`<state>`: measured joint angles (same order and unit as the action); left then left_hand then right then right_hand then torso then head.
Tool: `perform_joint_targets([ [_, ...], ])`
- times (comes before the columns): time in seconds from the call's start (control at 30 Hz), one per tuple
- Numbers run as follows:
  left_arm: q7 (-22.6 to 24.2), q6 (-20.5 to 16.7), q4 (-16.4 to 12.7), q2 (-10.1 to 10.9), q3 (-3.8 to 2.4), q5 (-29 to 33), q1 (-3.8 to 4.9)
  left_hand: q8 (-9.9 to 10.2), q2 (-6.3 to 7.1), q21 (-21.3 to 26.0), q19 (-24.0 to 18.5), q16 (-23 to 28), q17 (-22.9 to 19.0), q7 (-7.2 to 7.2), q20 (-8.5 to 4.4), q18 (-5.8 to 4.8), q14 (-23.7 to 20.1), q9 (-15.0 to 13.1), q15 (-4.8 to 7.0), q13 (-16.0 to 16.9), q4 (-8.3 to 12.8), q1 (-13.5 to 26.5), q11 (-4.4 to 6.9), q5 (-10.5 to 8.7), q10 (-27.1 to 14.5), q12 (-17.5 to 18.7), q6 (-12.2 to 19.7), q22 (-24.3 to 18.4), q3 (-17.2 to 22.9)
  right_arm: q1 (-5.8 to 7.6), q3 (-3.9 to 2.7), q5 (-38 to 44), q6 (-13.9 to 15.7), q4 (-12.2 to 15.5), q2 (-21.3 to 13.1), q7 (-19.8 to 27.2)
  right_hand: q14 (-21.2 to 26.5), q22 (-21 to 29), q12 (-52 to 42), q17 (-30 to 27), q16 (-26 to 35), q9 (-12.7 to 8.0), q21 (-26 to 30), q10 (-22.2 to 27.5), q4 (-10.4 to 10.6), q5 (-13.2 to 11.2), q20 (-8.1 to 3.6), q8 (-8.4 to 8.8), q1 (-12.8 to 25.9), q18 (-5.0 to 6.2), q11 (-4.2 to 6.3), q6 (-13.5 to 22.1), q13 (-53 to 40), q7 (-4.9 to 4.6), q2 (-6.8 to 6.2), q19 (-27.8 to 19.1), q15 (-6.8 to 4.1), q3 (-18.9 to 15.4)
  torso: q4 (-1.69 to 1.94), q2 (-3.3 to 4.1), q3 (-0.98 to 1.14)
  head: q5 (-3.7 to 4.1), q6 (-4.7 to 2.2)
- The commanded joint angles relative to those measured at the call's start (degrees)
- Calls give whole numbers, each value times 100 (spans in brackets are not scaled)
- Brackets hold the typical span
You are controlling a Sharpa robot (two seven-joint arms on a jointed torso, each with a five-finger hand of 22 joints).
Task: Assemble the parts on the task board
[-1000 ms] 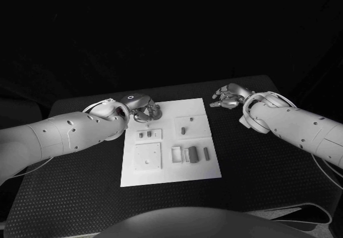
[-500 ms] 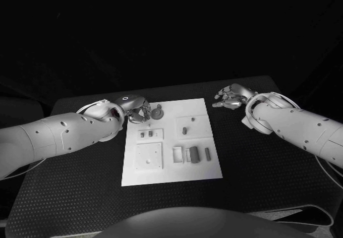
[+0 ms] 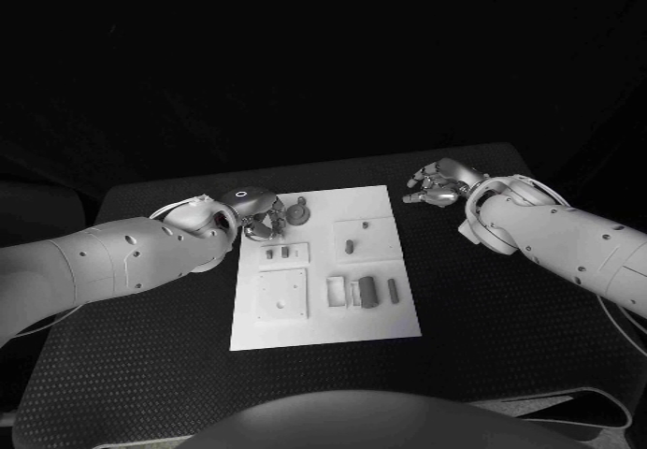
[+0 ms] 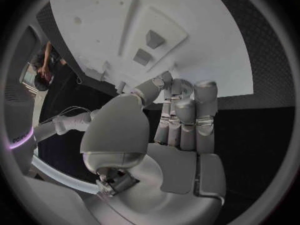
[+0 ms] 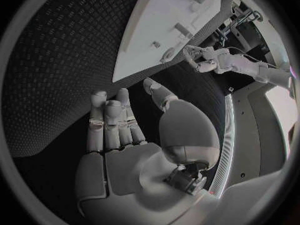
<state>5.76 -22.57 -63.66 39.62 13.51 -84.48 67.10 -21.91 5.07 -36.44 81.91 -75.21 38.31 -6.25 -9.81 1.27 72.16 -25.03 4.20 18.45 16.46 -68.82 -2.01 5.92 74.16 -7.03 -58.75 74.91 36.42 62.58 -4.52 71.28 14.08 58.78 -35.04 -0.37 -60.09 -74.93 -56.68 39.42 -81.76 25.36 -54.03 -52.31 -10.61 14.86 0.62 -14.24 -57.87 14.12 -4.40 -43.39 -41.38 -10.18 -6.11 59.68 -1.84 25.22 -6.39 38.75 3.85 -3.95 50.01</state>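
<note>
The white task board [image 3: 323,323] lies mid-table. Small dark parts sit on it: two [image 3: 277,253] in a raised plate on its left side, two [image 3: 348,246] in the far right plate, several [image 3: 364,288] near the middle. My left hand [image 3: 265,217] hovers over the board's far left corner. In the left wrist view its fingers [image 4: 181,110] lie side by side with the thumb tip against them, above two parts [image 4: 149,47]. Whether it pinches anything is unclear. My right hand [image 3: 434,184] hangs over the black table beside the far right corner, fingers [image 5: 109,120] apart, palm empty.
A square plate [image 3: 280,295] and a frame-like piece [image 3: 333,290] also sit on the board. Black textured table [image 3: 512,327] surrounds the board on all sides. In the right wrist view the board [image 5: 162,30] stretches away toward my left hand [image 5: 203,55].
My left hand has edged a little toward me and leftward over the board's far left corner. The right hand has barely shifted.
</note>
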Motion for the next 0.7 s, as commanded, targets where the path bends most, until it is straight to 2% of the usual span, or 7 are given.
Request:
perform_joint_targets([
  [0.03,-1,-1,27,-43,-2,-127,-9,-3,17,-33,-5,27,-8,-7,-12,870,-19,-5,31,11,8,1,5,31,40,-4,-33,102,35,-2,0,40,-42,7,6,41,44,-93,-38,-6,21,-5,21,47,3,-4,-34,-33,62,88,11,-4,7,-59,1,6,-12,0,-3,-3,9,-2,-1],
  [0.2,5,16,52,-107,-1,-141,-23,-1,16,-32,-7,29,-7,-7,-12,868,-20,-6,30,13,7,-3,4,30,39,-1,-31,102,38,-2,0,40,-42,10,14,42,44,-93,-38,-6,21,-5,21,47,3,-4,-34,-33,62,88,11,-4,8,-59,1,6,-12,0,3,-5,5,-12,-1],
  [0.37,-1,51,127,-175,0,-168,-56,0,14,-32,-8,30,-6,-8,-12,867,-21,-7,29,15,6,-6,4,29,39,2,-31,102,42,-2,0,40,-44,1,28,44,44,-93,-38,-6,21,-6,21,47,4,-4,-34,-33,63,88,10,-4,8,-59,1,6,-11,1,-11,-1,9,-15,-1],
  [0.7,-13,81,198,-175,1,-192,-89,5,13,-32,-10,31,-5,-10,-12,864,-23,-9,28,19,4,-9,2,27,39,7,-28,103,46,-2,0,40,-44,-6,27,42,44,-93,-38,-7,21,-6,21,47,4,-4,-34,-33,64,88,10,-3,9,-59,2,6,-11,1,-1,-2,7,-10,-1],
])
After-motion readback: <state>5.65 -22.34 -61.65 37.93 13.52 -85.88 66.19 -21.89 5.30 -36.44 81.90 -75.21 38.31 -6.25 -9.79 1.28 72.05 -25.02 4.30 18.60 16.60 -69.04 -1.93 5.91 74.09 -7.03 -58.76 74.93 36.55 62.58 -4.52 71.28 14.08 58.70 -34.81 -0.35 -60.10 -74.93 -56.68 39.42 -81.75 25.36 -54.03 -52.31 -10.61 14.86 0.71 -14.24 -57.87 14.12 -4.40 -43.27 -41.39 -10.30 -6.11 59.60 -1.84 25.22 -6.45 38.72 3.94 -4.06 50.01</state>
